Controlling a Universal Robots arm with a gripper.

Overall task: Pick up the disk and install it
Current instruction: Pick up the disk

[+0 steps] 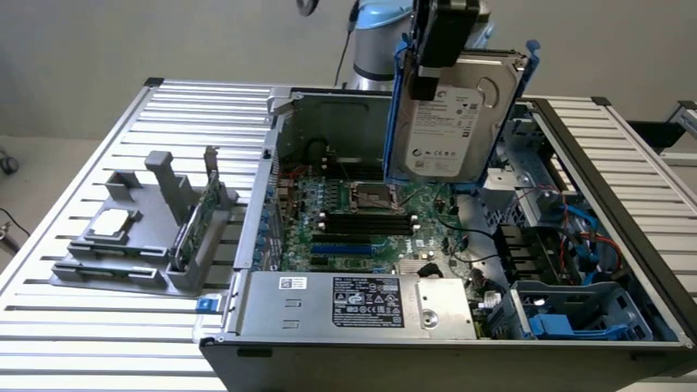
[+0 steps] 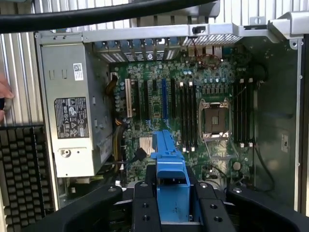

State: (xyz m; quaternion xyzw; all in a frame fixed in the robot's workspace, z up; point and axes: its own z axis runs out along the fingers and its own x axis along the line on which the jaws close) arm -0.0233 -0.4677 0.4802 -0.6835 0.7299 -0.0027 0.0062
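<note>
Gripping the disk [image 1: 452,114] by its upper edge with the end effector [image 1: 427,73], closed only partway and pinched onto the blue carrier frame [image 1: 399,106]. Holding it aloft and upright, white label turned toward the exterior view, well clear of the open computer case [image 1: 273,163] underneath. Hanging over the case's interior, above the far side of the motherboard [image 1: 348,216] and toward the exterior view's right of the CPU socket [image 1: 370,194]. Not yet seated in any bay.

Looking down through the wrist view: black fingers [image 2: 145,208] on either side of a strip of that blue frame, squeezed between them, with the board, the socket, the memory slots [image 2: 186,113] and the grey power supply [image 1: 360,302] far below.

Elsewhere in the case, at the near corner on the exterior view's right: a blue drive bay [image 1: 566,314] among loose cables.

On the slatted counter [image 1: 65,343], to the exterior view's left of the case: a grey fixture [image 1: 142,245] carrying a small square silver chip [image 1: 114,222] lying flat and a thin green circuit card [image 1: 194,224] standing on edge, both well apart from the held disk.

Beside the power supply in the wrist view, over the counter slats: a pinkish shape [image 2: 4,94], possibly a fingertip, too little of it to say for certain.
</note>
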